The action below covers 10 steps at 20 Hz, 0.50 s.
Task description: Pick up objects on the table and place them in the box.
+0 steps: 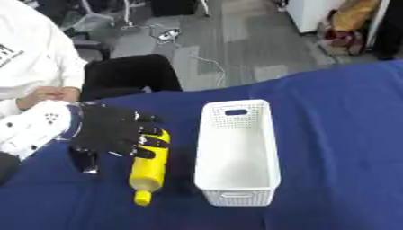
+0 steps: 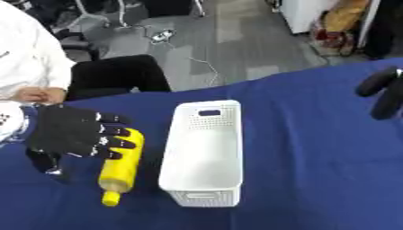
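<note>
Left robot hand [image 1: 110, 130]: black-gloved, on a white forearm, reaching in from the left edge over the blue tabletop [image 1: 338, 148]. Fingers [image 1: 150, 141] bent and laid over the far end of a yellow bottle [image 1: 150, 168], thumb [image 1: 85, 161] hanging down on the bottle's left side, apart from it; over the bottle's base, though cannot tell whether the bottle is lifted or lying flat on the cloth.

Yellow bottle: long axis running nearly front to back, tilted slightly, the narrow neck and cap [image 1: 142, 198] pointing toward the near edge of the tabletop, the broad base hidden under the fingers at the far end. Just left of the box, near it but not touching, roughly parallel to its long side.

White perforated plastic box [image 1: 236, 155]: rectangular, open at the top, long axis also front to back, a slot handle [image 1: 235, 112] in the far end wall and another in the near wall. Nothing seen inside.

Right robot hand [image 2: 382, 92]: only in the right eye view, at the right edge, dark fingers drooping loosely above the tabletop, well apart from box and bottle, holding nothing.

Beyond the far-left edge of the tabletop, a seated person in a white top [image 1: 35, 54], hands clasped, touching none of the things. Grey floor [image 1: 236, 40] with cables behind.
</note>
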Each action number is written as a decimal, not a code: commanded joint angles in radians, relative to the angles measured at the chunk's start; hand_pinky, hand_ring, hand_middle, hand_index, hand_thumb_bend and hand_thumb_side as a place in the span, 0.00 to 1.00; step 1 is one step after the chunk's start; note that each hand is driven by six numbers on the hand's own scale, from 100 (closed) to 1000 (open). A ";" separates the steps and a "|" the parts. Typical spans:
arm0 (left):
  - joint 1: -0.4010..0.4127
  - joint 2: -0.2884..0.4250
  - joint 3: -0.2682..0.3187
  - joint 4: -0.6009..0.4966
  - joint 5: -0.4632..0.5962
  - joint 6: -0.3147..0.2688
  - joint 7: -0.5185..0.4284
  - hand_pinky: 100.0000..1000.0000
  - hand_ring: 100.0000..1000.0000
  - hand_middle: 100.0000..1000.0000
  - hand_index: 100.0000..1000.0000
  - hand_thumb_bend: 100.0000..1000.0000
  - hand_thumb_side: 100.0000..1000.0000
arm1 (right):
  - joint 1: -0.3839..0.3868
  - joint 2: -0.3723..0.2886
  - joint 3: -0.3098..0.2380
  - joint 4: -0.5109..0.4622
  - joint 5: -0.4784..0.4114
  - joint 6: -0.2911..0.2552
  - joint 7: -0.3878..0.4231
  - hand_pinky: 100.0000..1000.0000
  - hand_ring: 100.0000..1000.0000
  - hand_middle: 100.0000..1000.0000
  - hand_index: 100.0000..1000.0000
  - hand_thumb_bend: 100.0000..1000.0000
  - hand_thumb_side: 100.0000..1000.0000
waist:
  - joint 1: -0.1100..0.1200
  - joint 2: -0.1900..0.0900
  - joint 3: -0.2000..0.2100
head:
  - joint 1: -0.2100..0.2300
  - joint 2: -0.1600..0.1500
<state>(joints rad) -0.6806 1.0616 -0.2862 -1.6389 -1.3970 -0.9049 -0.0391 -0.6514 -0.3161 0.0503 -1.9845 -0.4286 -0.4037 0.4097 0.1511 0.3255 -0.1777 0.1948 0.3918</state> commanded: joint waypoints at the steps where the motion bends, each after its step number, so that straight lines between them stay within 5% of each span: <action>1: -0.016 0.018 0.027 0.012 -0.053 0.011 0.051 1.00 0.85 0.90 0.83 1.00 0.32 | -0.024 -0.002 0.000 -0.015 -0.002 -0.001 0.008 0.59 0.44 0.50 0.58 0.10 1.00 | -0.003 -0.013 -0.002 | 0.023 -0.012; 10: -0.022 0.005 0.026 0.060 -0.148 0.023 0.142 1.00 0.85 0.90 0.83 1.00 0.33 | -0.032 0.002 0.003 -0.015 -0.010 -0.001 0.023 0.60 0.44 0.50 0.58 0.10 1.00 | 0.001 0.000 -0.012 | 0.037 -0.024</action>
<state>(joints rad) -0.6883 1.0481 -0.2822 -1.5802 -1.5326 -0.8841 0.0916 -0.6638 -0.3152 0.0531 -1.9845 -0.4337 -0.4038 0.4293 0.1550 0.3409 -0.1888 0.2176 0.3828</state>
